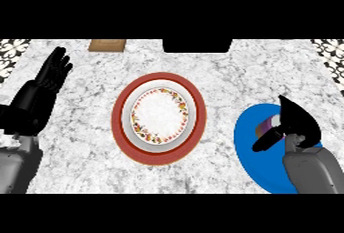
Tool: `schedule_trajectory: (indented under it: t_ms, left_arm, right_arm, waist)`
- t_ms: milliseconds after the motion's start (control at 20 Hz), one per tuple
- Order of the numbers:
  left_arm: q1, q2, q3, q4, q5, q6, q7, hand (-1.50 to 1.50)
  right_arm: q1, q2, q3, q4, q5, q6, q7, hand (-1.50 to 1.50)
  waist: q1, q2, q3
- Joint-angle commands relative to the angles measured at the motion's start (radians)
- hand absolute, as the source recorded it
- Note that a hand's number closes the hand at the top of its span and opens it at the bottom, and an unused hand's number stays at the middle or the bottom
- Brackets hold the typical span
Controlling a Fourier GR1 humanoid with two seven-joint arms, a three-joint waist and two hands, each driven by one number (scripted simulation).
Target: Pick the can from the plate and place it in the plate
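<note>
Blue plate [250,152], near right, holds the can [268,124], mostly hidden by the right hand [297,120]. The hand is open: fingers stretched toward the far side, thumb [266,142] spread left, the can lying in the gap between them. Centre: red-rimmed plate [123,133] carrying a flowered white plate [160,113]. Left hand [47,79] rests open, far left. At the far edge, a brown block [107,44] and a black object [197,44].

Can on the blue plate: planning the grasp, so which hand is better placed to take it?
Right. The right hand is over the blue plate, next to the can; the left hand rests open at the far left, beyond the red plate.
</note>
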Motion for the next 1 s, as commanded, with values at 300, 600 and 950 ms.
schedule_trajectory:
  t_ms: [300,600,950]
  left_arm:
    - [-0.046,0.0,0.049,0.066,0.007,-0.059,-0.009,0.0]
    - [-0.04,-0.068,0.021,0.083,-0.047,-0.029,-0.045,0.0]
    - [0.005,-0.038,0.048,0.008,-0.056,-0.013,-0.002,0.0]
  right_arm:
    - [0.014,0.022,-0.013,0.116,0.08,0.055,0.069,-1.5]
    - [-0.015,-0.028,0.011,0.159,0.27,-0.157,-0.117,1.5]
    - [0.312,-0.259,0.041,0.059,0.169,-0.198,-0.65,1.5]
  waist:
    - [-0.001,0.001,0.0]
    - [-0.002,0.002,0.0]
    - [-0.028,-0.004,0.002]
